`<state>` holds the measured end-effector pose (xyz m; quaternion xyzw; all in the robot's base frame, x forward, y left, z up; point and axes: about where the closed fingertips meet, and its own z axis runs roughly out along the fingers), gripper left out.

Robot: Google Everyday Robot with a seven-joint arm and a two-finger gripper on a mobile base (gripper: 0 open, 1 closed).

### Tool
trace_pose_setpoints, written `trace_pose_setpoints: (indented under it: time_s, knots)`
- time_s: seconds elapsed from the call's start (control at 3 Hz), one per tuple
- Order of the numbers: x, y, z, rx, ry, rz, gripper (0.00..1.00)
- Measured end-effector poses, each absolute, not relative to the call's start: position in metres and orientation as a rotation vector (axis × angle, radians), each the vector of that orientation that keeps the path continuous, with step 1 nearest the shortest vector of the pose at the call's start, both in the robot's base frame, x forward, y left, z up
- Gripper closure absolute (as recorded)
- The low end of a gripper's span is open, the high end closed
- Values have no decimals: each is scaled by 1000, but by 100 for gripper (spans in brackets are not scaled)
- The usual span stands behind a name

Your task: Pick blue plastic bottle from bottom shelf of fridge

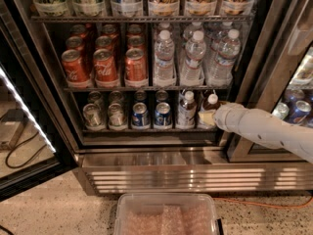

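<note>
The bottom shelf point(146, 129), right end: gripper point(209, 117) (grip unclear) at blue plastic bottle point(212, 104).

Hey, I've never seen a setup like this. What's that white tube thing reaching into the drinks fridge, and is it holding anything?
That tube is a robot's arm, mounted on a rolling base. The gripper, the clamp at its tip, is at the right end of the fridge's bottom shelf, against the blue plastic bottle, the small white-capped one with dark contents. Whether it grips it, I cannot tell. The single picture comes from one camera facing the open fridge, looking slightly down. On that shelf also stand another small bottle, blue cans and silver cans; red cans and water bottles sit on the shelf above.
</note>
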<state>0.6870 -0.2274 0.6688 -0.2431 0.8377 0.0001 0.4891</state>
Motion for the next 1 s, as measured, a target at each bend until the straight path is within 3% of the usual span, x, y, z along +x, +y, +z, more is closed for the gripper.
trace_pose_setpoints:
  time_s: [1.0]
  knots:
    - [670,-236,692,-572,1945,-34,100]
